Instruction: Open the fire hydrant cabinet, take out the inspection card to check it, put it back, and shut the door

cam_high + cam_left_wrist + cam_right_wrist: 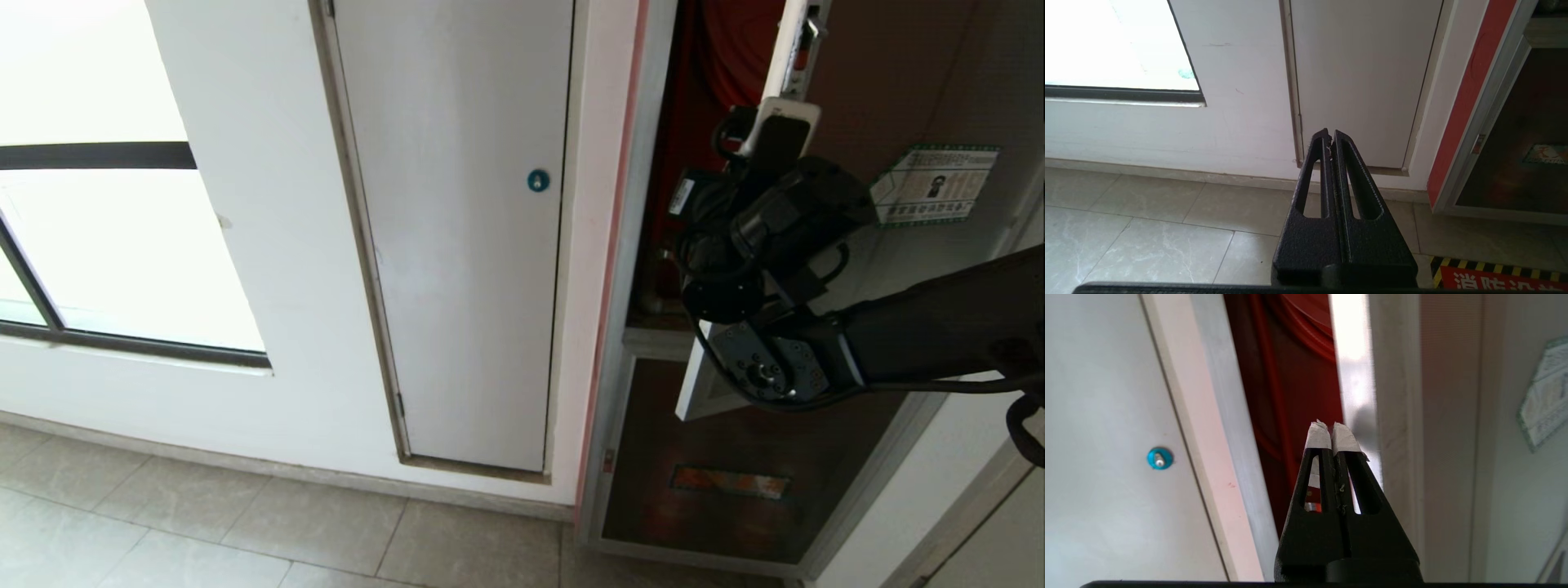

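Note:
The fire hydrant cabinet stands at the right with its brushed silver frame and red interior showing through a gap. The door, dark glass in a silver frame, is swung partly open. Its bright free edge runs just beside my right gripper. That gripper is shut and empty, with its white-taped tips up at the door's edge. A green-bordered white sheet shows on the pane; I cannot tell whether it is the inspection card. My left gripper is shut and parked low over the floor.
Left of the cabinet is a grey-white panel with a round blue lock. Below the open door is a smaller dark glass door with a red label. A window is at far left. A striped red floor marking lies before the cabinet.

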Robot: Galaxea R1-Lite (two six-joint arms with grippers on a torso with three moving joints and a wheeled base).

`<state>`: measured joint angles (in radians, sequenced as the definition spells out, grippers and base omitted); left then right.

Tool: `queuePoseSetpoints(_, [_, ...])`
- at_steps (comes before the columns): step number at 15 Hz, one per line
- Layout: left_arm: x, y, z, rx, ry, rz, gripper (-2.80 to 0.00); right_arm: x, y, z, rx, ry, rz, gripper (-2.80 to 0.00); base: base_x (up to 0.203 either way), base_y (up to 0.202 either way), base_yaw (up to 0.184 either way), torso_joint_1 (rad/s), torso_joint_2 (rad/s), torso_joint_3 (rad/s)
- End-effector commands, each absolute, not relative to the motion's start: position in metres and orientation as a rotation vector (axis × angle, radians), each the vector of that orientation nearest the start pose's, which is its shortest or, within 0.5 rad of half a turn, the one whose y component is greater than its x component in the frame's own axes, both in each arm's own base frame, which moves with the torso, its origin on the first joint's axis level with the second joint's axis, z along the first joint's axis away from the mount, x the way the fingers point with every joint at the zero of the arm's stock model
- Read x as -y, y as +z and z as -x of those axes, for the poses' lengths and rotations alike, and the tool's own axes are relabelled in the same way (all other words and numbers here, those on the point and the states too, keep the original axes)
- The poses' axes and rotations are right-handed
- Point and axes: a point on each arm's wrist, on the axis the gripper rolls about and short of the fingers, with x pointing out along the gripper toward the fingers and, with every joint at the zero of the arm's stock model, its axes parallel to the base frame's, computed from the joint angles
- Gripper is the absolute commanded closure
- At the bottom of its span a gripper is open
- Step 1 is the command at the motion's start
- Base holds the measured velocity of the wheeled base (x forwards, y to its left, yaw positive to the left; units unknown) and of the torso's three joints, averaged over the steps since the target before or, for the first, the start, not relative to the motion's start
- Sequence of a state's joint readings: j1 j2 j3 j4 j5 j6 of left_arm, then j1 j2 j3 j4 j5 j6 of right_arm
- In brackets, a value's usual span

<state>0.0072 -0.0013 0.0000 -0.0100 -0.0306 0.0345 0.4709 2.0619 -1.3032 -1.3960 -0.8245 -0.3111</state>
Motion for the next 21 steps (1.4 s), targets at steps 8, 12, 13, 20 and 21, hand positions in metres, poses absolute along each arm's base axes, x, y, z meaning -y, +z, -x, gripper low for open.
queuePoseSetpoints(8, [0.001, 0.075, 0.022, 0.005, -0.023, -0.035, 0.0, -0.152, 0.255, -0.367, 0.454, -0.45, -0.077, 0.0, 0.0, 0.0, 0.0, 0.0, 0.0, 0.0])
queuePoseSetpoints(12, [0.001, 0.075, 0.022, 0.005, -0.023, -0.035, 0.0, -0.147, 0.255, -0.369, 0.454, -0.464, -0.073, 0.0, 0.0, 0.0, 0.0, 0.0, 0.0, 0.0])
queuePoseSetpoints(13, [0.001, 0.075, 0.022, 0.005, -0.023, -0.035, 0.0, -0.145, 0.256, -0.367, 0.454, -0.465, -0.073, 0.0, 0.0, 0.0, 0.0, 0.0, 0.0, 0.0])
queuePoseSetpoints(20, [0.001, 0.075, 0.022, 0.005, -0.023, -0.035, 0.0, -0.136, 0.265, -0.343, 0.447, -0.462, -0.071, 0.0, 0.0, 0.0, 0.0, 0.0, 0.0, 0.0])
queuePoseSetpoints(21, [0.001, 0.075, 0.022, 0.005, -0.023, -0.035, 0.0, -0.135, 0.265, -0.34, 0.447, -0.463, -0.071, 0.0, 0.0, 0.0, 0.0, 0.0, 0.0, 0.0])
